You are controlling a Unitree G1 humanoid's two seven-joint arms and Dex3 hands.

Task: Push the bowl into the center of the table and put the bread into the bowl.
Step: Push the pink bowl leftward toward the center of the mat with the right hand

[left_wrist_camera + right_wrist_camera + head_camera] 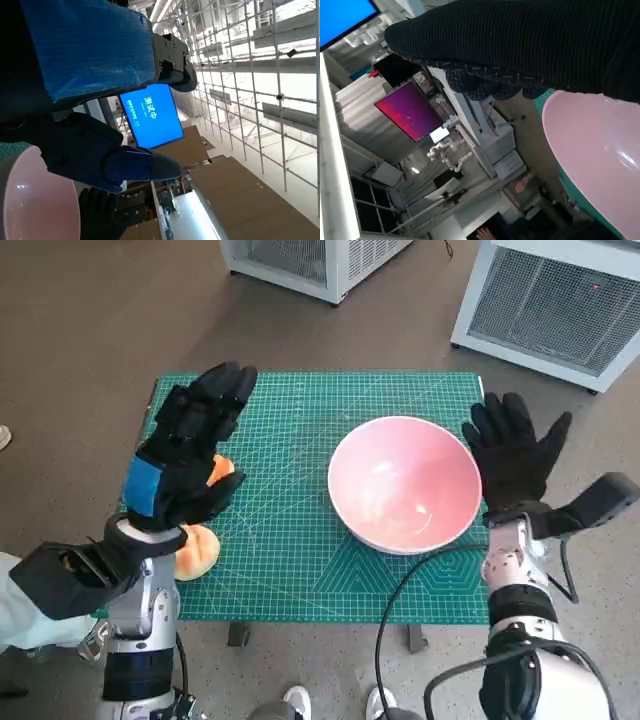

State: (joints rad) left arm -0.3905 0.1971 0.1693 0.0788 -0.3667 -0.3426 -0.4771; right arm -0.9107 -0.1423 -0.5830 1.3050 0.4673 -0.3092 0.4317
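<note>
My right hand (pixel 514 452) is spread beside the pink bowl (pixel 404 483), a rigid, slick thing; I'd push its right rim. My left hand (pixel 190 452), fingers apart and holding nothing, hovers over the soft bread (pixel 196 550).

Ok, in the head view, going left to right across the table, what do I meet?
Left hand above the bread, then the pink bowl, then the right hand at the table's right edge.

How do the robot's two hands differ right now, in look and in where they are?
The left hand wears blue tape across its back; the right hand is in a plain black knitted glove. The left hand is raised above the bread at the mat's left side, partly hiding it; the right hand stands beside the pink bowl, at its right rim. Both are open with fingers spread, holding nothing.
</note>
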